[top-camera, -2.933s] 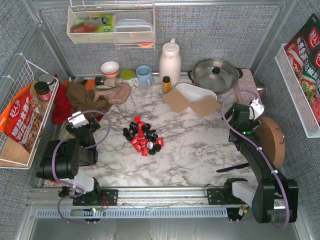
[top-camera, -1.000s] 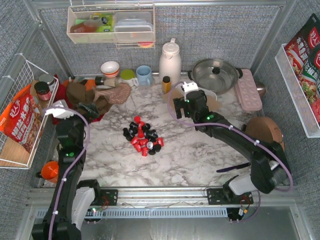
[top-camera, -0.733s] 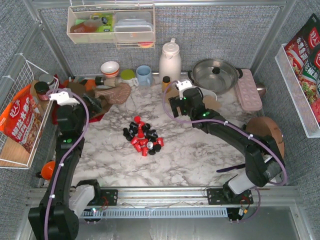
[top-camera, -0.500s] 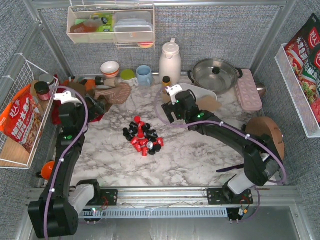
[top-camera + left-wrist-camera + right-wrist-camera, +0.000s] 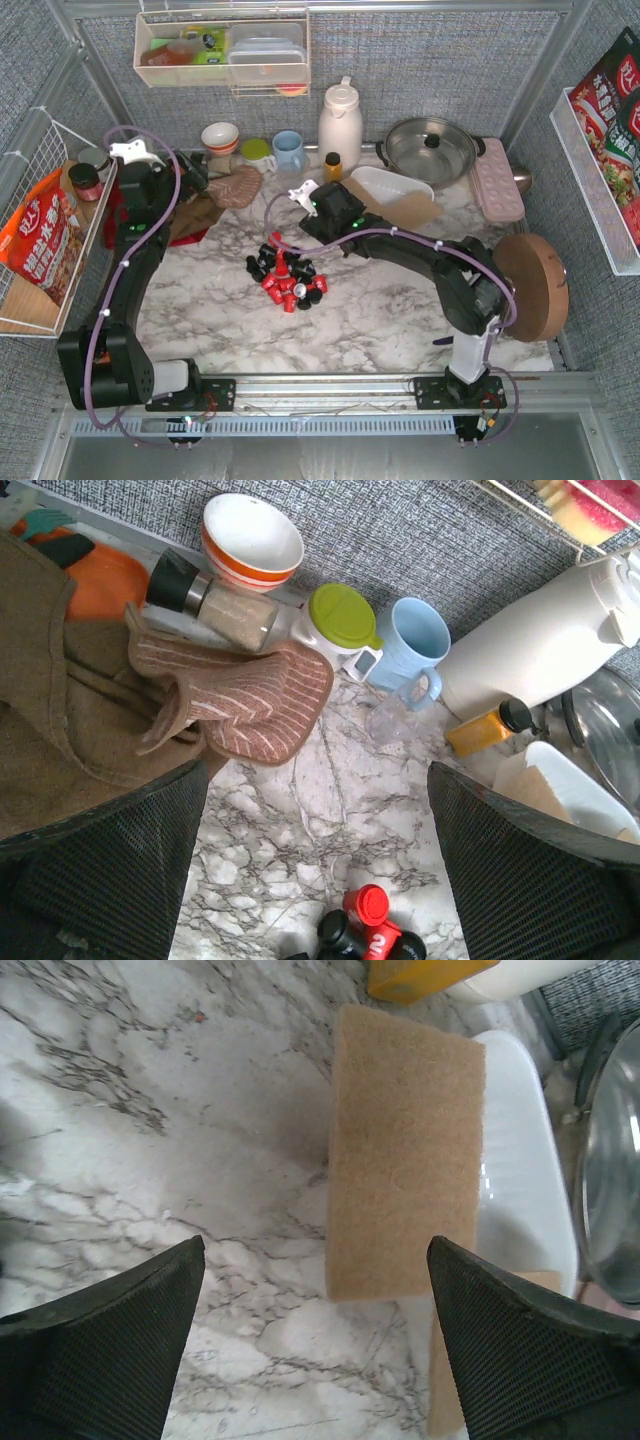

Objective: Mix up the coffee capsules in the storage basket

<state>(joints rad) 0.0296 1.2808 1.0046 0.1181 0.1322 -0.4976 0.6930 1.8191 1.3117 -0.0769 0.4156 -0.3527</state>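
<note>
Marble worktop, mid-task: red & black capsules heaped at centre, white basket at rear w/ tan card against it, both arms' jaws wide open & empty; prob. best to lift them singly from heap's edge, alternating colours.

Enclosed on three sides by grey woven wall panels; floored with marbled tabletop; fitted with wire rack at left, clear shelf at upper left.

**Mock kitchen in a test booth**

My marble-look table holds a lidded pot, a white jug, a blue mug and a bowl (ordinary kitchen gear), yet grey fabric walls and a metal rail box me in.
</note>
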